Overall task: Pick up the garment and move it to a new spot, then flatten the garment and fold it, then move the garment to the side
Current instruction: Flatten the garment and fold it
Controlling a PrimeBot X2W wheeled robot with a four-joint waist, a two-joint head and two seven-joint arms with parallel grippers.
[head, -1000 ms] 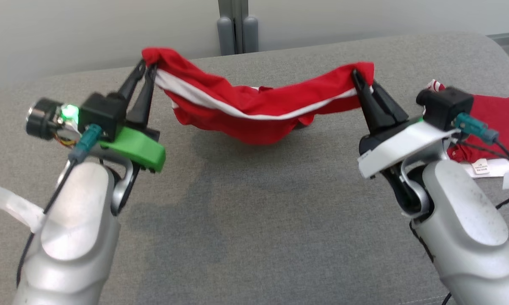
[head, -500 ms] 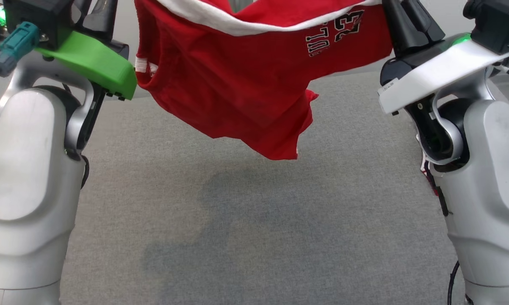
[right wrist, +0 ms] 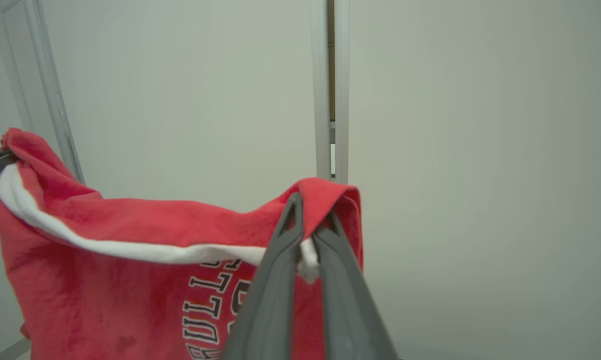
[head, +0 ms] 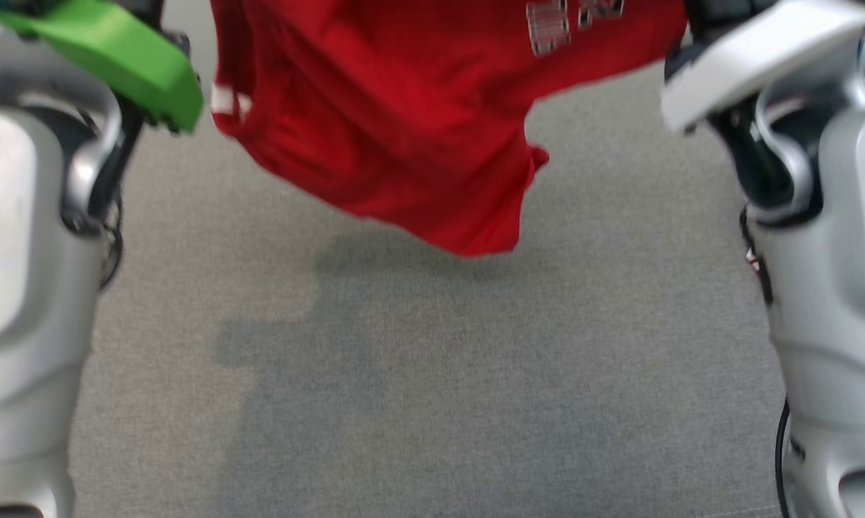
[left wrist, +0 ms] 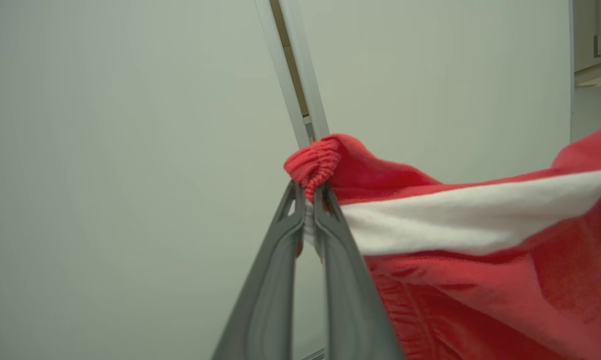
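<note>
The red garment (head: 404,122), with a white band and dark lettering, hangs in the air between my two arms, its lowest corner well above the grey surface. In the left wrist view my left gripper (left wrist: 308,205) is shut on a bunched red and white corner of the garment (left wrist: 480,280). My right gripper (right wrist: 308,225) is shut on the opposite corner of the garment (right wrist: 105,280), and the lettering shows below it. In the head view the green left wrist cover (head: 116,57) and the white right wrist cover (head: 749,50) flank the cloth; both sets of fingertips are above that view's top edge.
The grey padded table (head: 432,374) lies under the hanging cloth, marked by its shadow. A sliver of another red cloth (head: 752,257) peeks out beside my right forearm. A pale wall with a metal post (right wrist: 329,90) stands behind.
Both arms have raised the garment off the table, from a low sagging strip to a cloth hanging high. The head view has shifted and is now blurred.
</note>
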